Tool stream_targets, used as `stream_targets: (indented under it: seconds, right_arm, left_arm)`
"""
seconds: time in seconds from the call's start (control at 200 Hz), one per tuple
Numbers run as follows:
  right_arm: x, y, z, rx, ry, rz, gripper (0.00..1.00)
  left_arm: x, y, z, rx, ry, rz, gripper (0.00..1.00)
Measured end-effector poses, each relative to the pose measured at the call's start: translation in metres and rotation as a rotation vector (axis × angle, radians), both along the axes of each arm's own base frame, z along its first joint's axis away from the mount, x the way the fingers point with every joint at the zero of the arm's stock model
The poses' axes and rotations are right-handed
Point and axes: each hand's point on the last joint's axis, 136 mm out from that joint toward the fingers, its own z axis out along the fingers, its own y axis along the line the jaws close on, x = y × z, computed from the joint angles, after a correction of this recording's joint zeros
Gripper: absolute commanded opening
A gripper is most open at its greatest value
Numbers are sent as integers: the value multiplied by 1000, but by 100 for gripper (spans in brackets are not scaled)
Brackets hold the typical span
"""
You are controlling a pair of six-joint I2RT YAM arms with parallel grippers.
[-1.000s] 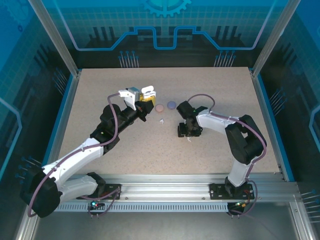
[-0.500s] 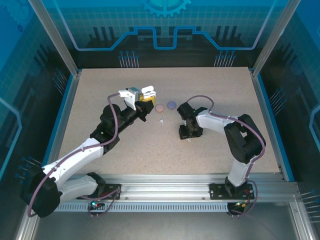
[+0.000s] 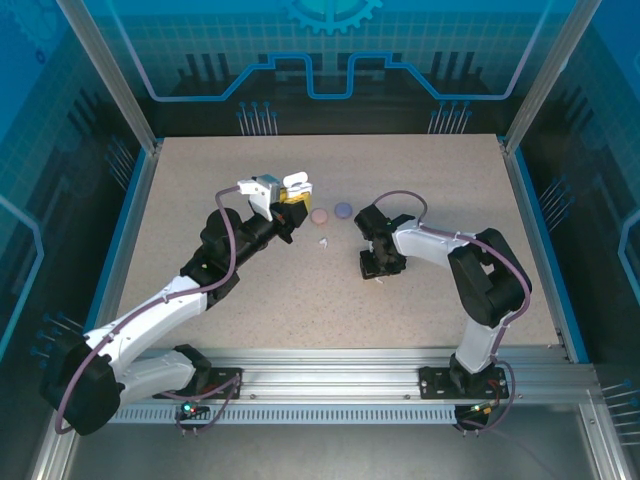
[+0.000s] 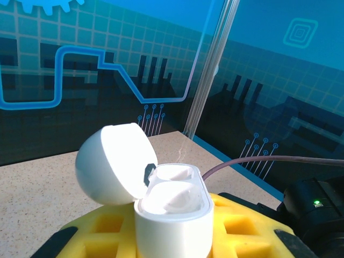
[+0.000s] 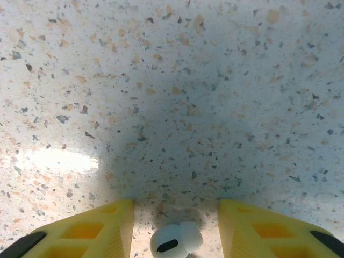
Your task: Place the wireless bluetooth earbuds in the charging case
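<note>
While the left gripper (image 3: 292,190) stood shut on the open white case (image 4: 172,215), holding it up with the lid (image 4: 114,164) tipped back, no earbud could be made out seated in its wells; the task was therefore judged to be at an early stage, with the first white earbud not yet picked up. That earbud (image 5: 174,240) lay on the speckled table (image 3: 450,190), directly between the two yellow fingers (image 5: 118,215) of the right gripper (image 5: 176,215). The jaws of this gripper stood partly open, with a clear gap on each side of the earbud, so they held nothing. A second white earbud (image 3: 323,241) lay apart on the table, between the two arms and just nearer than the pink case (image 3: 319,215) and purple case (image 3: 343,209), which sat side by side. Left to do, as judged: closing on the framed earbud, carrying it across to the held case and seating it, then doing the same with the other.
</note>
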Motion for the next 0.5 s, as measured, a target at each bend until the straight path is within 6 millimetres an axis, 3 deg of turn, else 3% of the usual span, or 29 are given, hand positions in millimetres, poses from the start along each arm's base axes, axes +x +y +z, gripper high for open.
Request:
stream_targets:
  seconds: [0.5]
  right_arm:
    - [-3, 3, 1, -31, -14, 24, 39]
  left_arm:
    - [0, 0, 0, 0, 0, 0, 0]
